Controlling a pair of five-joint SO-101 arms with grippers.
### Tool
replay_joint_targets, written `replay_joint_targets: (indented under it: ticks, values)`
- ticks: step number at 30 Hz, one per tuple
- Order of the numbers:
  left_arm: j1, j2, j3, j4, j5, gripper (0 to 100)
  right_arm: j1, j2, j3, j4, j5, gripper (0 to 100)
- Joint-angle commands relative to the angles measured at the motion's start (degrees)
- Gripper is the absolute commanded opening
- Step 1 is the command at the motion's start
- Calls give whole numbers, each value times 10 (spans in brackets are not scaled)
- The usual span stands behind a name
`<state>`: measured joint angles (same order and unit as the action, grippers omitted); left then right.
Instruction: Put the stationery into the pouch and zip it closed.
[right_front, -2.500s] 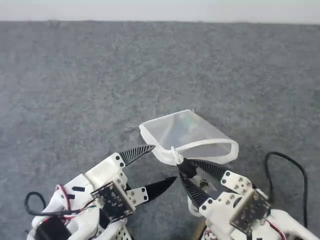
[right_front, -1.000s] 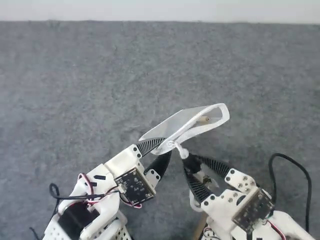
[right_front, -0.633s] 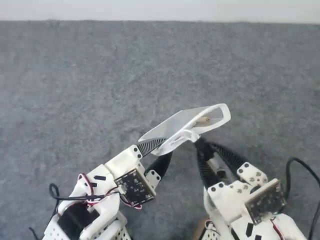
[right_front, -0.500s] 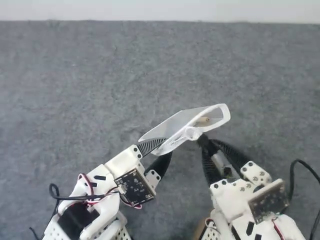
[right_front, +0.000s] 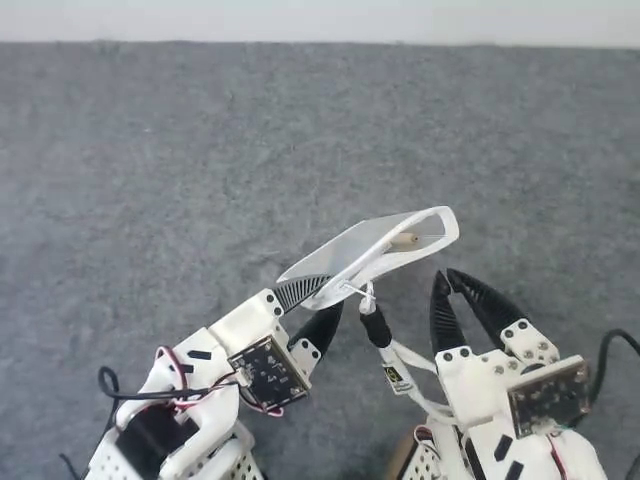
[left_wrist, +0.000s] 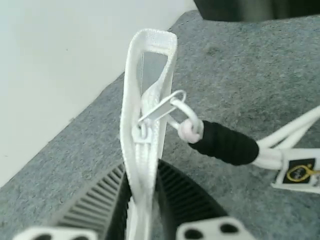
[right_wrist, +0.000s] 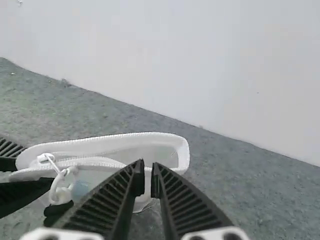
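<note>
My left gripper (right_front: 308, 306) pinches the limp, light pouch (right_front: 368, 248) at its near end; right gripper (right_front: 450, 284) is nearly pressed together, empty. I'd grab the dangling zip pull (right_front: 366, 297).

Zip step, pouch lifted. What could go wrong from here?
1. The zipper pull hangs apart from the right gripper; a grasp on its dangling cord may miss.
2. The left gripper pinches only one end of the pouch, mouth open; tugging the zipper might pull it loose or tip the contents out.
</note>
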<state>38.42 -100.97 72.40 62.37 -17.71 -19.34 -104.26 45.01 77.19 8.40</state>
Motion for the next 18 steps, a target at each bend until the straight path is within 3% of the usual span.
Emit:
replay_joint_targets:
  ticks: [1, 4, 11, 18]
  values:
    - [-3, -11, -34, -12, 5, 9, -28, 0, -11, 16, -7, 70]
    - [-3, -11, -34, -13, 5, 9, -93, 0, -33, 59, -22, 126]
    - [-3, -11, -33, -13, -8, 9, -230, 0, -72, 104, -55, 96]
    - [-3, -11, -33, -13, -9, 9, -256, 1, -11, 62, -55, 96]
